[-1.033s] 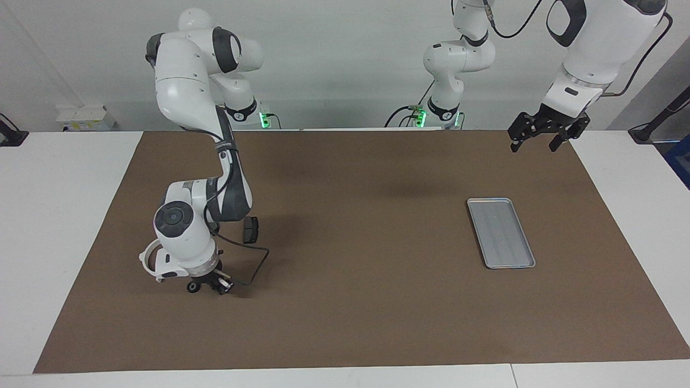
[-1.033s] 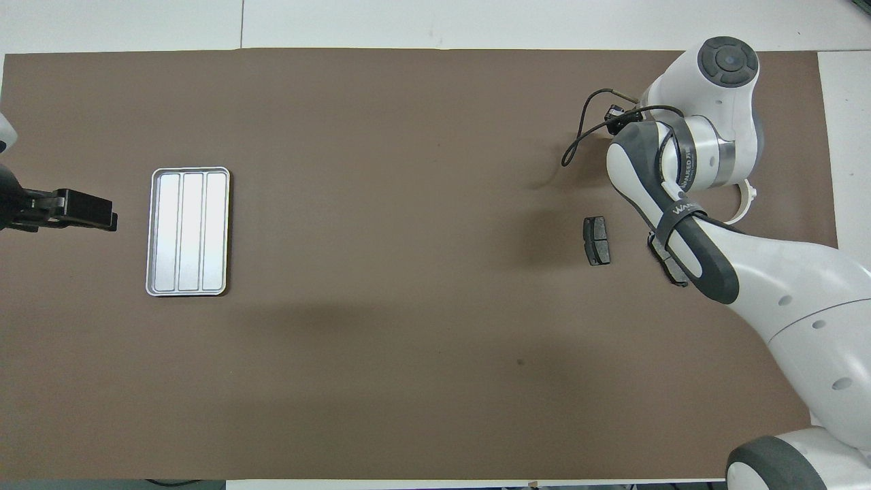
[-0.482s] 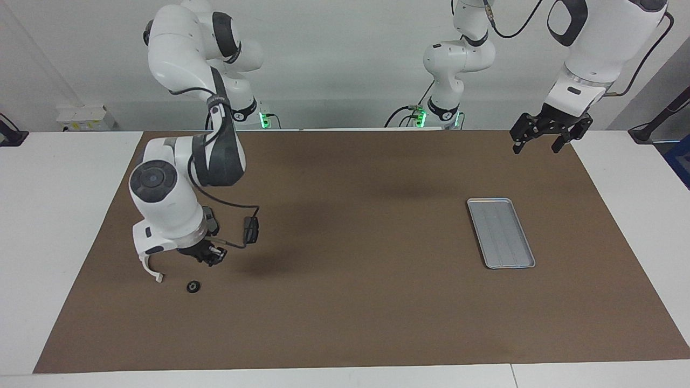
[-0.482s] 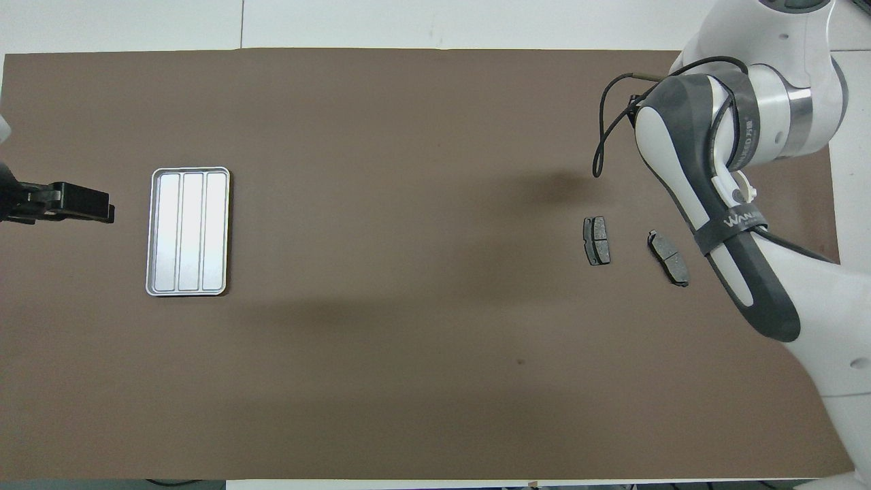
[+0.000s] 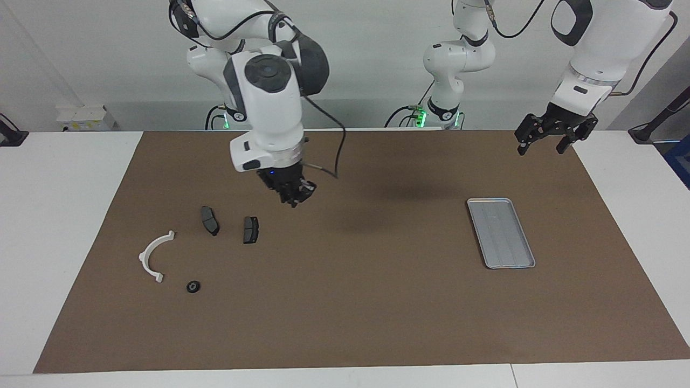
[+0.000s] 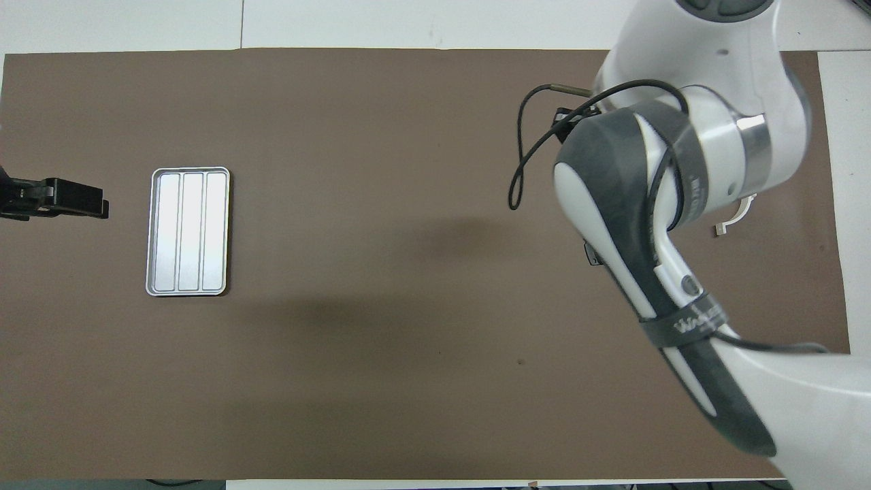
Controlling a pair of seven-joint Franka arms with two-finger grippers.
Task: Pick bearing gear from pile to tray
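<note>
Right gripper (image 5: 295, 198) is up in the air over the brown mat, over a spot just beside the two dark grey brake pads (image 5: 250, 229); fingertips drawn together; a small dark piece may sit between them, too small to confirm as the bearing gear. Left gripper (image 5: 555, 133) hangs over the mat's edge at the left arm's end of the table, jaws spread wide, nothing in them; this arm waits.

Pile lies at the right arm's end: white half-ring plastic bracket (image 5: 153, 256); a small black round piece (image 5: 193, 286) just beside its lower end, farther from the robots than the pads; second pad (image 5: 209, 220) near the first, apart from it.

Shallow silver-grey metal tray (image 5: 501, 231) with ridged bottom sits well apart, toward the left arm's end; nothing visible in it.

Judged step: carry toward the tray, assuming a part is held. Next move calls for a long traverse across the mat, a descent low over the ridged bottom, then a release so the small part does not bounce out.
</note>
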